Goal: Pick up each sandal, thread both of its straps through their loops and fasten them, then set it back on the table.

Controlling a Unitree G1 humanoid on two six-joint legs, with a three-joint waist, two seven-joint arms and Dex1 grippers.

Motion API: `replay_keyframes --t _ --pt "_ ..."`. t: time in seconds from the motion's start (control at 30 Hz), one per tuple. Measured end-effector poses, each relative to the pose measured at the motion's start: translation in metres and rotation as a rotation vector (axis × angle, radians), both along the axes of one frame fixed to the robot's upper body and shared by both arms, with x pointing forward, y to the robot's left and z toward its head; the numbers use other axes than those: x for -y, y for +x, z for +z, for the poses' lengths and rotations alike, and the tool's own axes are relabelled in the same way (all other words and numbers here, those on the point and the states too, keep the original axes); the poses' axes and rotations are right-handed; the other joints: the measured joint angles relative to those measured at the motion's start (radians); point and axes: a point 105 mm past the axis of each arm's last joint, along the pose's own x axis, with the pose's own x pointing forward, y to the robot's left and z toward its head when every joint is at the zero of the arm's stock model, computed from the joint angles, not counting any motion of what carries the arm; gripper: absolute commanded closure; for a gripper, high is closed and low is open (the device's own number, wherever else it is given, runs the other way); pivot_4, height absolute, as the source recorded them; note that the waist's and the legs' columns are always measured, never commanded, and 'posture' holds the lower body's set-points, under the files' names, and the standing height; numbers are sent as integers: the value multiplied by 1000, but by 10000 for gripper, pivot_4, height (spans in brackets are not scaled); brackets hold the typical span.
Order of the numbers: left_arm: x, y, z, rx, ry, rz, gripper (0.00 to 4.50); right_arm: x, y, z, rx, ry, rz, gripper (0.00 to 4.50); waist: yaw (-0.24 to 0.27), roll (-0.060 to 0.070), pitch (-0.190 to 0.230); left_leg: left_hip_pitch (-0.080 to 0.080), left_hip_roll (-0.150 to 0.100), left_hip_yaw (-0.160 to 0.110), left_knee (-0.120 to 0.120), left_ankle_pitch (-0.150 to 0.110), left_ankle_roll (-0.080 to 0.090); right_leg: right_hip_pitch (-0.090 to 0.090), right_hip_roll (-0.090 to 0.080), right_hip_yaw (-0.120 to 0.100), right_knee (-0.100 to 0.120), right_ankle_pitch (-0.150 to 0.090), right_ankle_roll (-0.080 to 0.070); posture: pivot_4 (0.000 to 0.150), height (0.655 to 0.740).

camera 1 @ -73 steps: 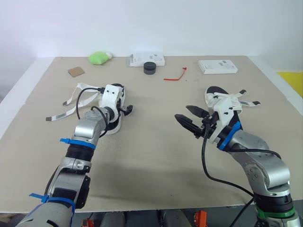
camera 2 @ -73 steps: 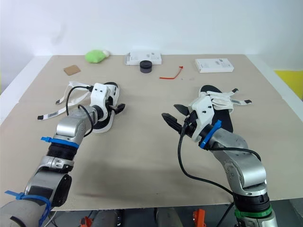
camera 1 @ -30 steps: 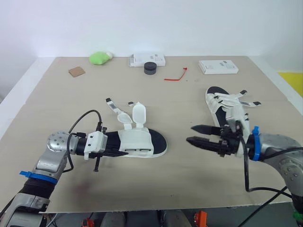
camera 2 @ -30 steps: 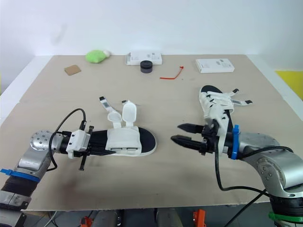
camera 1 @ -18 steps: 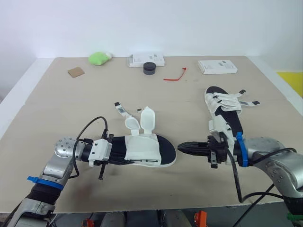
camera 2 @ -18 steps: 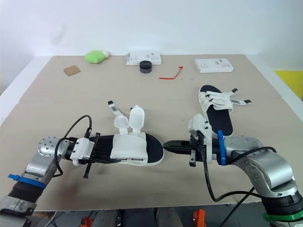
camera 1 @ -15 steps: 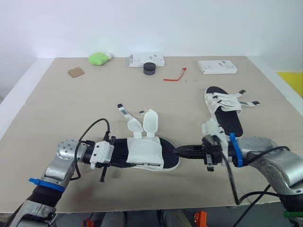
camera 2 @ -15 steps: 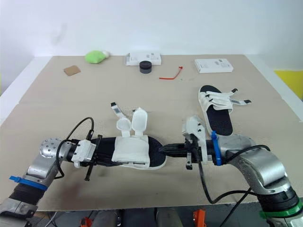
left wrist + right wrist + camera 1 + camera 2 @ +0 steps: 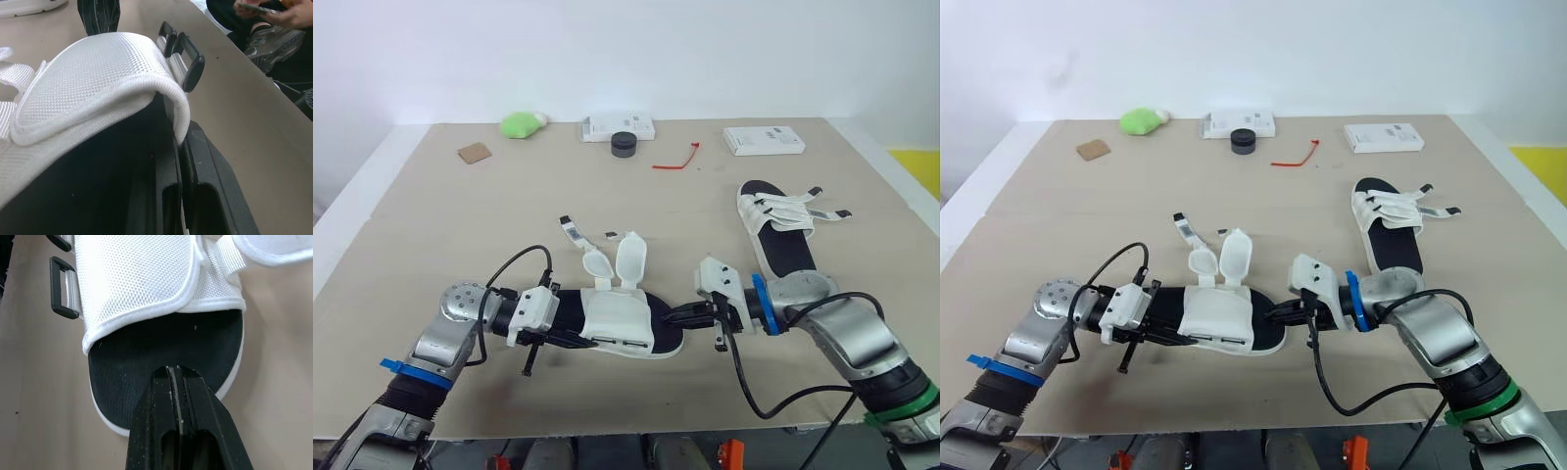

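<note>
A white sandal with a black insole (image 9: pixel 619 318) lies lengthwise near the table's front, its two strap flaps (image 9: pixel 617 262) standing open and upright. My left gripper (image 9: pixel 566 335) is shut on its heel end. Two black loops (image 9: pixel 188 58) sit on the side of the white mesh upper (image 9: pixel 98 73). My right gripper (image 9: pixel 678 315) is shut, its fingertips (image 9: pixel 175 377) pressed together over the toe of the insole (image 9: pixel 161 352). The second sandal (image 9: pixel 781 235) lies flat at the right, straps loose, away from both grippers.
At the back of the table are a green object (image 9: pixel 520 123), a white box (image 9: pixel 619 124), a black round pot (image 9: pixel 625 143), a red tie (image 9: pixel 675 159), another white box (image 9: pixel 764 138) and a brown card (image 9: pixel 473 153). A person's hands (image 9: pixel 274 12) are beyond the table edge.
My left gripper has carried the sandal rightwards toward the table's middle. My right gripper has shut and moved left until its tip meets the sandal's toe.
</note>
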Motion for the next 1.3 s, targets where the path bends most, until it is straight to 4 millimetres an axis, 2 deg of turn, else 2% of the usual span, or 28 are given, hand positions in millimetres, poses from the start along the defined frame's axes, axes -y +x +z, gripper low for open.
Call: replay_keyframes --t 0.23,0.43,0.67,1.0,1.3 --pt "2 1 0 -79 10 25 45000 -7 -1 -2 -12 14 26 44860 0 1 -4 0 0 0 0 0 0 1 0 0 0 -1 1 1500 7400" --pt "9 2 1 -123 -8 64 45000 -13 -3 5 -53 50 66 44860 2 1 -4 0 -1 0 1 0 0 1 -1 0 0 0 1 1500 7400" --pt "11 1 1 -131 -11 71 45000 -15 5 11 -75 85 69 44860 2 1 -4 0 -1 0 1 0 0 1 -1 0 0 -1 1 1500 7400" --pt "12 2 1 -125 -18 66 45000 -25 9 -5 -99 83 95 44860 2 2 -4 0 -1 0 1 0 0 1 -1 0 0 0 1 1500 7400" --pt "12 4 0 -129 -20 60 45000 -34 14 -7 -104 146 98 44860 0 2 -4 1 -1 0 1 0 0 1 0 0 2 0 0 1500 7400"
